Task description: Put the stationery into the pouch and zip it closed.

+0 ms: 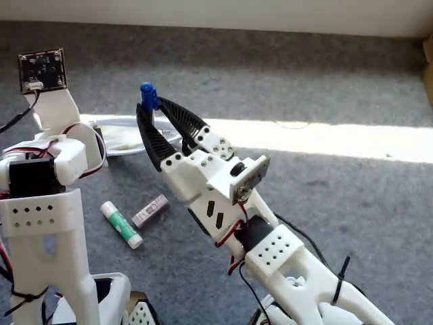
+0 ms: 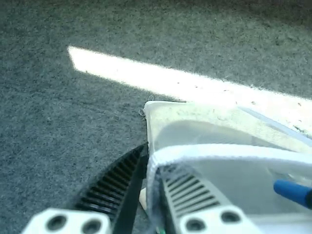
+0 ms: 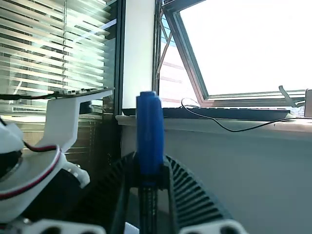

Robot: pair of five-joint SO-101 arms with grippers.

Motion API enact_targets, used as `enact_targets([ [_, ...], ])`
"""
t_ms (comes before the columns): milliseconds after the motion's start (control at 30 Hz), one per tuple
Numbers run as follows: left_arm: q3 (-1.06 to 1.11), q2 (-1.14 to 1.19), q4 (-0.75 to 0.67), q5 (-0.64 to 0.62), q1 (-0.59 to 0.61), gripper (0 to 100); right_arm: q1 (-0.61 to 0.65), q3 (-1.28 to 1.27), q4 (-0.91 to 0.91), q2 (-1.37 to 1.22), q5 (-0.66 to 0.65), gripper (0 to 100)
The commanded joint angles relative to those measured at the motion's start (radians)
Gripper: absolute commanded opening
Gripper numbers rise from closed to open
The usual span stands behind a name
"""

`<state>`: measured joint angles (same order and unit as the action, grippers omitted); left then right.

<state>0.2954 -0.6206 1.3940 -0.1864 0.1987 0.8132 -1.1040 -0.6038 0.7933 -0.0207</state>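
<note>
The white, partly see-through pouch lies on the grey carpet by the sunlit strip. My left gripper is shut on the pouch's rim, one black finger inside and one outside, holding the mouth open. My right gripper is shut on a blue pen, which stands upright just above the pouch. In the right wrist view the blue pen rises between the black fingers. The pen's blue end shows over the pouch's opening. A green-and-white glue stick and a small grey eraser-like stick lie on the carpet.
The left arm's white base stands close to the glue stick. A bright band of sunlight crosses the carpet behind the pouch. Open carpet stretches to the right and far side.
</note>
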Motion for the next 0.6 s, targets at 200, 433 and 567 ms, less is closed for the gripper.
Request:
enact_targets([
  [200,0.002,-0.005,-0.006,-0.011,0.008,1,0.008,-0.165,0.045,0.151,0.097,0.5],
  [433,0.002,-0.005,-0.011,-0.011,0.004,1,0.013,-0.211,0.045,0.154,0.095,0.5],
  [567,0.002,-0.005,-0.011,-0.011,0.004,1,0.013,-0.213,0.047,0.156,0.097,0.5],
])
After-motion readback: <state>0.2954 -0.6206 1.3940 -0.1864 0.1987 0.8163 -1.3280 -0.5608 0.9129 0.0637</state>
